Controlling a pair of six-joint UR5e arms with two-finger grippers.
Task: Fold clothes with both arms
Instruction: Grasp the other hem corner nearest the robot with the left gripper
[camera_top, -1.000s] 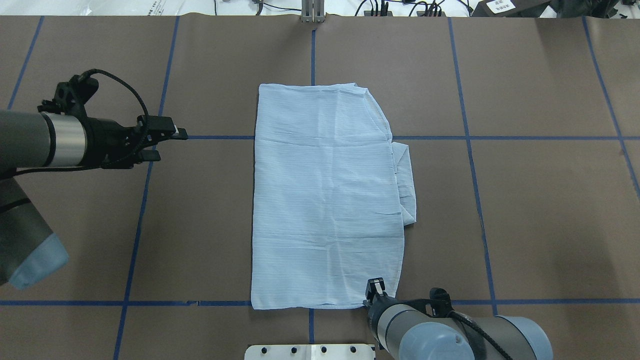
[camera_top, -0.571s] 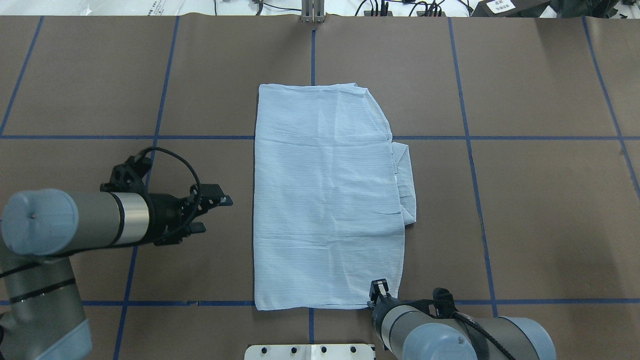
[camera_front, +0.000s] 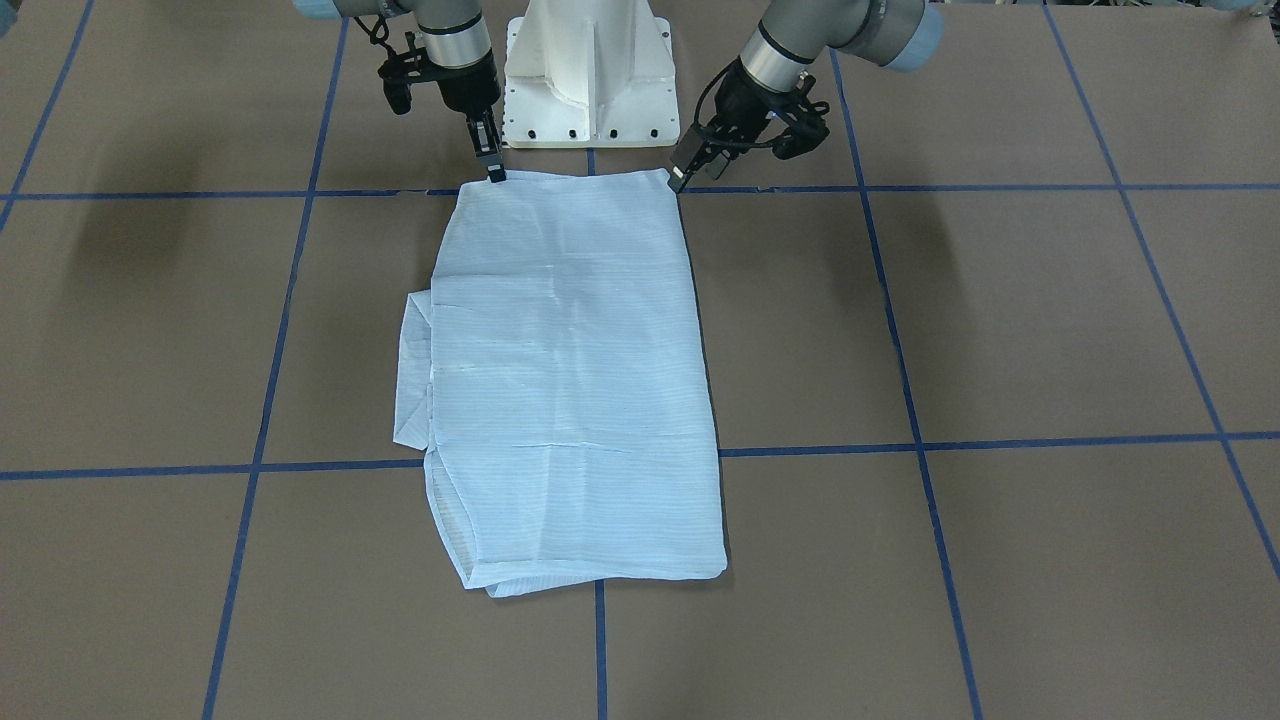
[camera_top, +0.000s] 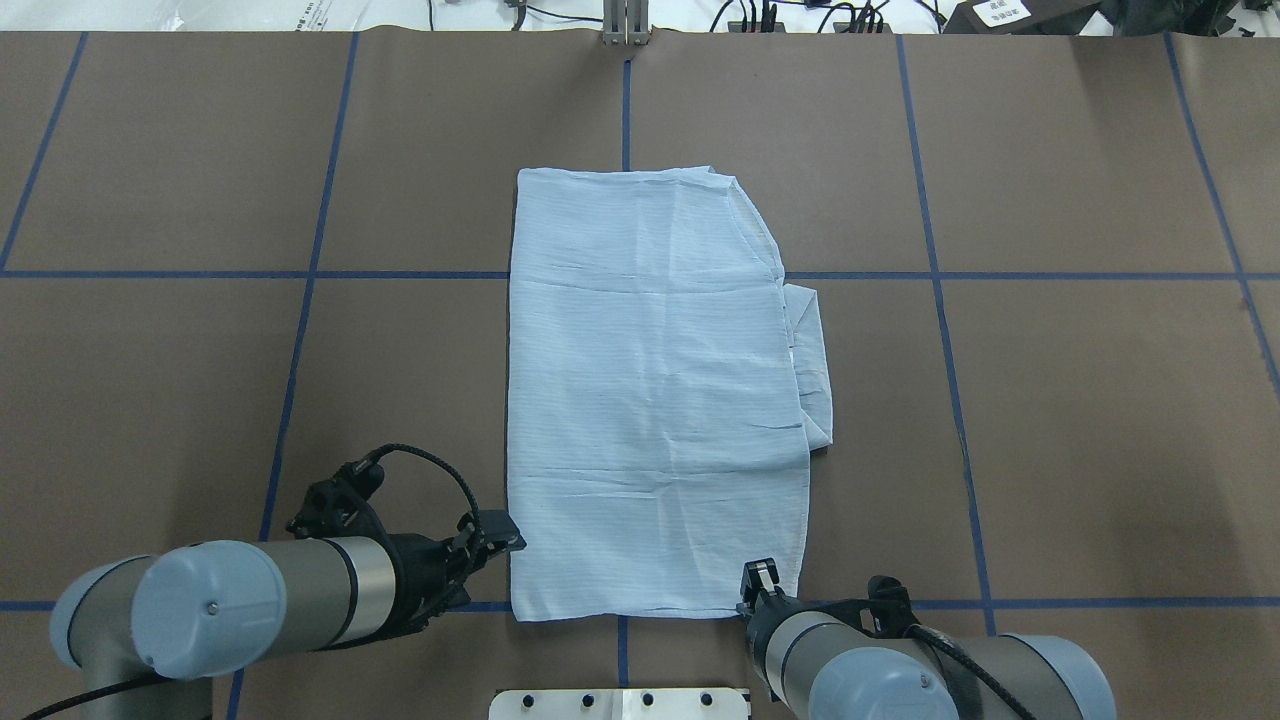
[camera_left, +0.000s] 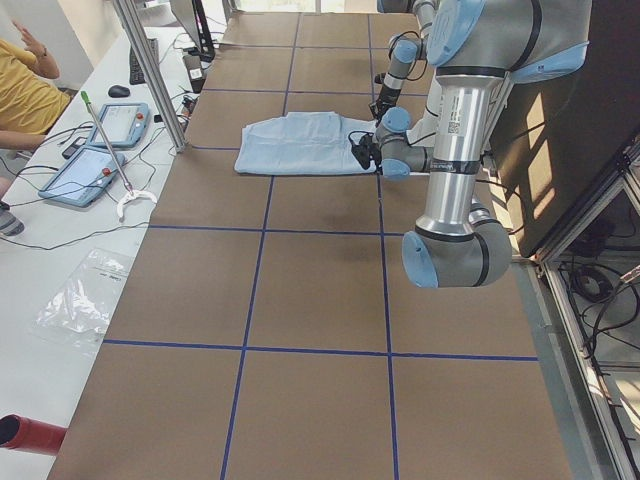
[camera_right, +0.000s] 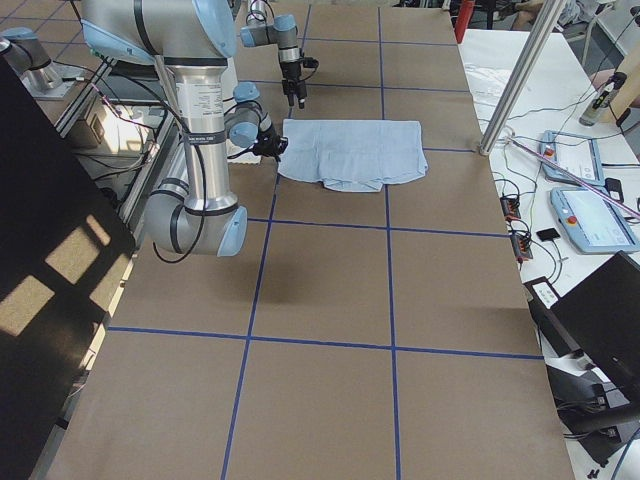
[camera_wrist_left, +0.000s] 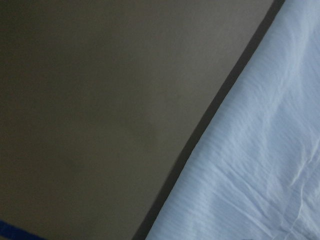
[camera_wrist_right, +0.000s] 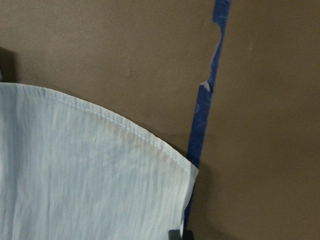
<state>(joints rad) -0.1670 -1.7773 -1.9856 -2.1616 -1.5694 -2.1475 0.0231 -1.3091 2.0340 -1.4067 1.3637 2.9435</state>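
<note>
Swinging in, left end effector (camera_top: 492, 572), jaws wide, now beside shirt (camera_top: 650, 400) near-left corner; right end effector (camera_top: 757, 580) at near-right hem, grip unclear. Shirt flat on surface (camera_top: 1050, 420); paired lift likely next.

Shirt (camera_top: 650, 400) lies between left arm (camera_top: 300, 590) and right arm (camera_top: 900, 670).

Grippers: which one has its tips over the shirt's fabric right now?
The right gripper: its tips overlap the shirt's near hem by a corner. The left gripper sits just off the side edge, over bare table.
</note>
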